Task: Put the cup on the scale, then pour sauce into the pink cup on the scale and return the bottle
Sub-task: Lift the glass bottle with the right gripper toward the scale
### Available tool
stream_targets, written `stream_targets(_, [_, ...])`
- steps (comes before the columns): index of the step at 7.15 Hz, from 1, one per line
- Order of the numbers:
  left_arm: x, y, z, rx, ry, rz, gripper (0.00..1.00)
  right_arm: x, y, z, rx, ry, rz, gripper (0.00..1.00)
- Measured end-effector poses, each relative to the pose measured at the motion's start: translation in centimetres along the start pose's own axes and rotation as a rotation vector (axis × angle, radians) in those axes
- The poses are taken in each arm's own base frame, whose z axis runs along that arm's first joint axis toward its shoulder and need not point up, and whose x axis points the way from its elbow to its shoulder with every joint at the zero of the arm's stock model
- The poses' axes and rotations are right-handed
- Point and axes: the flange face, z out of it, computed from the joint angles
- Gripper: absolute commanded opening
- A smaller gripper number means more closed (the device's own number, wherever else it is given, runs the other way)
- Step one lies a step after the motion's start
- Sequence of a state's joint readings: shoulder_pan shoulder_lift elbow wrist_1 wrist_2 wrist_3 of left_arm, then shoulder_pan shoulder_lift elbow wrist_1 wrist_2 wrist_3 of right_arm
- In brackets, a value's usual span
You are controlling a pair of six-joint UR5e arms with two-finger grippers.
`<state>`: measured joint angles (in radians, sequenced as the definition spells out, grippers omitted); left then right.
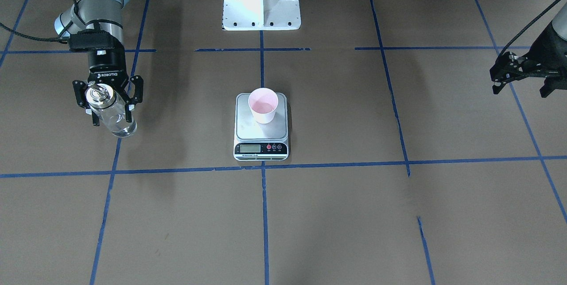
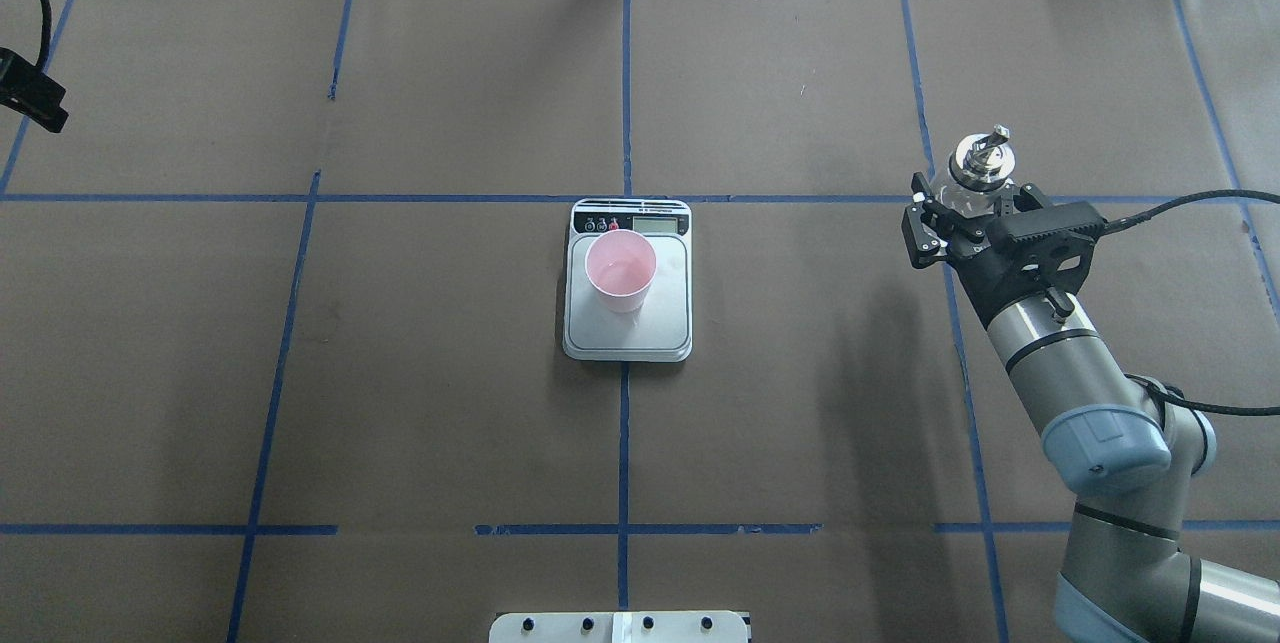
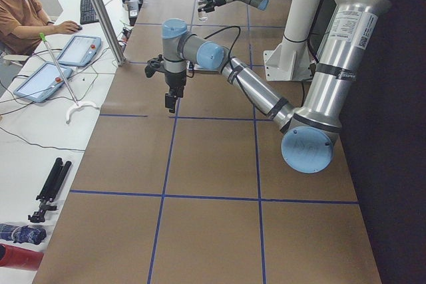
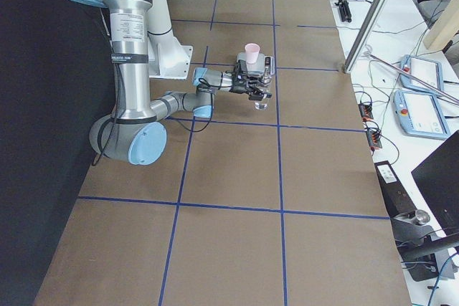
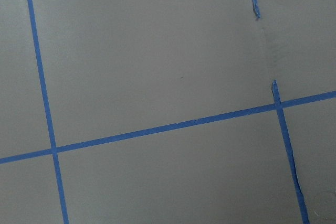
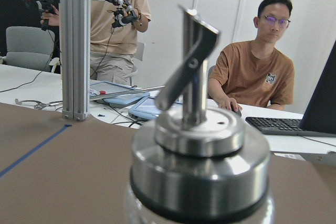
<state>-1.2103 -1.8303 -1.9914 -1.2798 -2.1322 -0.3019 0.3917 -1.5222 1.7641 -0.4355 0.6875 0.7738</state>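
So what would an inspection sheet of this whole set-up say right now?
Surface: brown paper-covered table, gridded with blue tape.
Job's things: pale pink plastic cup upright on flat steel kitchen scale; small clear glass bottle with silver spout held upright, well aside.
Clutter: nothing seen.
Pincers: right pincer shut on the bottle; left pincer open, empty.
Cables: black cable trailing from the right arm.
Surroundings: white pedestal; seated person beside the table.

The bottle (image 1: 114,117) is clear glass with a glossy metal top; the cup (image 1: 263,107) looks matt plastic, the scale (image 1: 261,133) brushed metal, the table (image 1: 336,214) matt brown paper.
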Motion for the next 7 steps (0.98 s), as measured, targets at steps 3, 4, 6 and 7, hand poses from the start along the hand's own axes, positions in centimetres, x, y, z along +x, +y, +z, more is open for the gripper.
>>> stream_targets(3, [0.5,0.3,-0.9,0.003,0.001,0.004,1.0,-0.1,-2.9,-0.1,0.029,0.0,-0.251,0.0])
stream_targets(4, [0.6,0.3,-1.0,0.005,0.001,0.005,1.0,0.0,-3.0,0.2,0.027,0.014,-0.363,0.0])
stream_targets(6, [0.7,0.3,-1.1,0.006,0.002,0.006,1.0,-0.9,-3.0,0.8,0.025,0.029,-0.467,0.0])
stream_targets(7, [0.6,0.3,-1.1,0.006,0.002,0.005,1.0,-2.5,-3.5,1.2,0.027,0.045,-0.488,0.0])
